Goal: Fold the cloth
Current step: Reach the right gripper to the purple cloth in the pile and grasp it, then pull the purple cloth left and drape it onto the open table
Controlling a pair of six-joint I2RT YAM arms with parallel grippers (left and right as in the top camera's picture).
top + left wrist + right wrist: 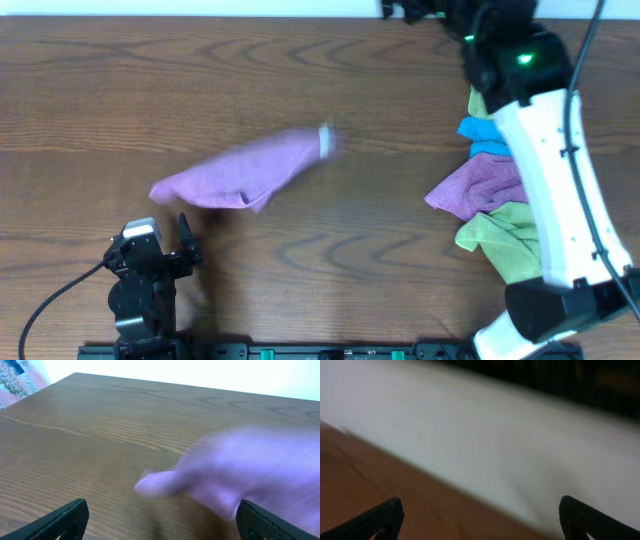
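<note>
The purple cloth (248,172) is dropping through the air, blurred, above mid-table, white tag (326,141) at its right tip, just beyond the left gripper (165,238), whose jaws gape empty. The right gripper (480,515) is at the table's (350,250) far edge, spread wide, holding nothing.

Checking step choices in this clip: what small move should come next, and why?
Probably bring the right tool back to the right end of the cloth: it looks bunched, not flat, just ahead of the open, empty left tool, while the open right tool is farther off.
</note>
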